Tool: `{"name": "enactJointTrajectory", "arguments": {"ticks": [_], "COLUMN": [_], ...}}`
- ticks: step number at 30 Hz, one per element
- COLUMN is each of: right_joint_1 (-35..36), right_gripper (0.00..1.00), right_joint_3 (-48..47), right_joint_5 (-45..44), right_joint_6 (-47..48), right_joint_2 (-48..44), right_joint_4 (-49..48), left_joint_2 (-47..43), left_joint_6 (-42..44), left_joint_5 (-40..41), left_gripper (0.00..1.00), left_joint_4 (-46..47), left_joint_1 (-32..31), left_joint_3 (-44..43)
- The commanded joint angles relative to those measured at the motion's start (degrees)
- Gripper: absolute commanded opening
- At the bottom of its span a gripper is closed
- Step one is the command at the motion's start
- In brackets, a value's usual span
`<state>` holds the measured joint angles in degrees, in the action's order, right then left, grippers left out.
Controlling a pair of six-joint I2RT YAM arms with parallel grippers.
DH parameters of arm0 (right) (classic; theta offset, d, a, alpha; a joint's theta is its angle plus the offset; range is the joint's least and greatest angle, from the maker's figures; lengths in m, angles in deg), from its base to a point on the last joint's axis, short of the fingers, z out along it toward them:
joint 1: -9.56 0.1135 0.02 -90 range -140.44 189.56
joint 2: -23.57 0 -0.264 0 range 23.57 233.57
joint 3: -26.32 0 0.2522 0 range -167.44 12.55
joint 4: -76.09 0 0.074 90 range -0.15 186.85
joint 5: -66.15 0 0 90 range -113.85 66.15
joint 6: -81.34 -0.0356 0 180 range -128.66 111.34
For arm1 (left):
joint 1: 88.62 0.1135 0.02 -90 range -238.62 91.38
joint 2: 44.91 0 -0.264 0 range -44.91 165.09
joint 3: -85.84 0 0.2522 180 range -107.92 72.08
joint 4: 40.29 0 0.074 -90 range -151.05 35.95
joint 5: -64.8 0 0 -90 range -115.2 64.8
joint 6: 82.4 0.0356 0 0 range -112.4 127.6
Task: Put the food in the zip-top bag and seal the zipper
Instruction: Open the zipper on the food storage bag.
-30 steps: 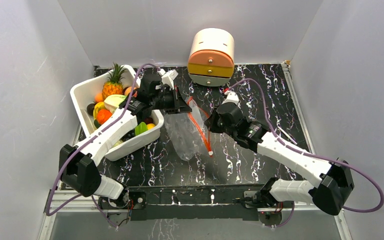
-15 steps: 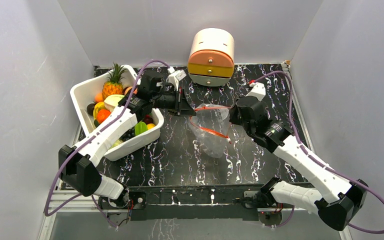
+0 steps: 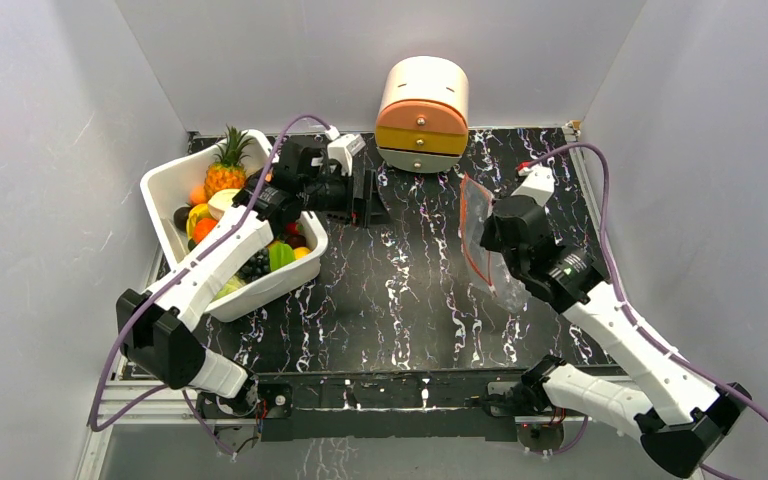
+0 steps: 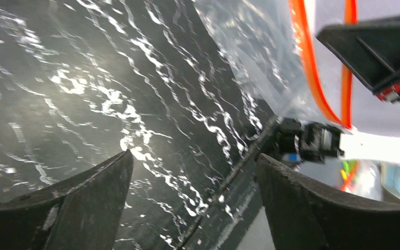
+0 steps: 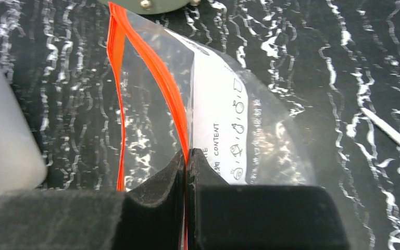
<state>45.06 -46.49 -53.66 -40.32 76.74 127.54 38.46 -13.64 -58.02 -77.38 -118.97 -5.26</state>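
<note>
The clear zip-top bag (image 3: 495,262) hangs right of the table's middle, held only by my right gripper (image 3: 487,236). In the right wrist view that gripper (image 5: 186,154) is shut on the red-orange zipper (image 5: 153,62), and the bag's (image 5: 224,120) two mouth strips stand apart. My left gripper (image 3: 371,196) is open beside the tub, nothing between its fingers (image 4: 88,200). From the left wrist the bag (image 4: 255,47) shows at upper right, away from the gripper (image 4: 194,156). The food lies in the white tub, among it a round orange fruit (image 3: 205,231).
The white tub (image 3: 260,285) at left also holds a toy pineapple (image 3: 225,170) and other produce. A round orange-and-cream drawer unit (image 3: 422,115) stands at the back centre. Grey walls close in both sides.
My left gripper has let go of the bag and opened. The right arm has carried the bag to the right, where it now hangs flatter.
</note>
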Motion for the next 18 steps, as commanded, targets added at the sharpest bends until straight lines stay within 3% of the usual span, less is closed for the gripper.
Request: {"name": "enactJointTrajectory", "arguments": {"ticks": [1, 3, 10, 18], "right_joint_1": [-0.09, -0.09, -0.09, 0.09], "right_gripper": [0.00, 0.00, 0.00, 0.00], "right_joint_3": [-6.57, -8.73, -13.27, -5.07], "right_joint_5": [-7.64, -11.61, -21.09, -4.75], "right_joint_6": [2.74, 2.74, 2.30, 1.17], "right_joint_2": [1.88, 3.34, 5.78, 10.29], "right_joint_4": [4.81, 7.80, 12.71, 3.83], "left_joint_2": [-2.32, -3.35, -4.49, -2.83], "left_joint_6": [2.47, 2.34, 0.34, -0.63], "left_joint_5": [14.68, 20.08, 35.60, 43.21], "left_gripper": [0.92, 0.98, 0.98, 0.96], "left_joint_4": [-6.98, -7.75, -11.80, -17.07], "left_joint_1": [0.32, 0.36, 0.58, 5.68], "left_joint_3": [-5.56, -5.48, -4.39, -3.56]}}
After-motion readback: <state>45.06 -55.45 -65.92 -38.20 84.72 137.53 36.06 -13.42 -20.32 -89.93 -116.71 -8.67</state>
